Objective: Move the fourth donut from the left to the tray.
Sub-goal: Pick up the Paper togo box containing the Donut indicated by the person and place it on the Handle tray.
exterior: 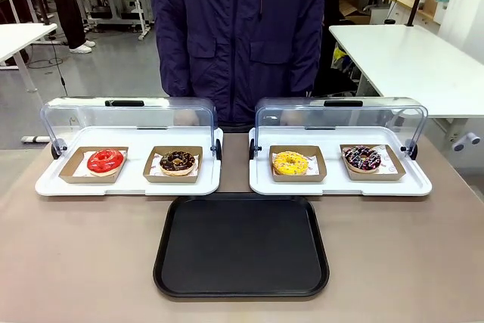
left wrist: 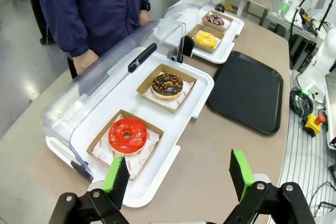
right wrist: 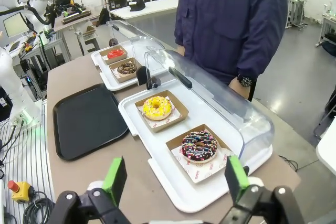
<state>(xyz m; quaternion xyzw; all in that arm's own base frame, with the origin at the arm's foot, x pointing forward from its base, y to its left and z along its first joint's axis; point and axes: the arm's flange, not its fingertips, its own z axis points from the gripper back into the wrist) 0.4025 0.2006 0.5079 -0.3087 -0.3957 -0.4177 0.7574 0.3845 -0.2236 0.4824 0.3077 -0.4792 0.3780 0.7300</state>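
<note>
The fourth donut (exterior: 363,158) is dark chocolate with pink and white sprinkles, in a brown cardboard holder at the right end of the right white tray; it also shows in the right wrist view as the fourth donut (right wrist: 199,146) and far off in the left wrist view as the fourth donut (left wrist: 216,20). The black tray (exterior: 241,245) lies in front of both white trays, also seen as the tray (right wrist: 86,120) and the tray (left wrist: 247,90). My right gripper (right wrist: 174,177) hangs open above the table's right end, short of the donut. My left gripper (left wrist: 181,171) stands open over the left end.
Two white trays (exterior: 128,184) (exterior: 340,185) have their clear domed lids raised at the back. They hold a red donut (exterior: 105,161), a chocolate crumb donut (exterior: 178,162) and a yellow donut (exterior: 290,163). A person in a dark jacket (exterior: 238,35) stands at the far edge.
</note>
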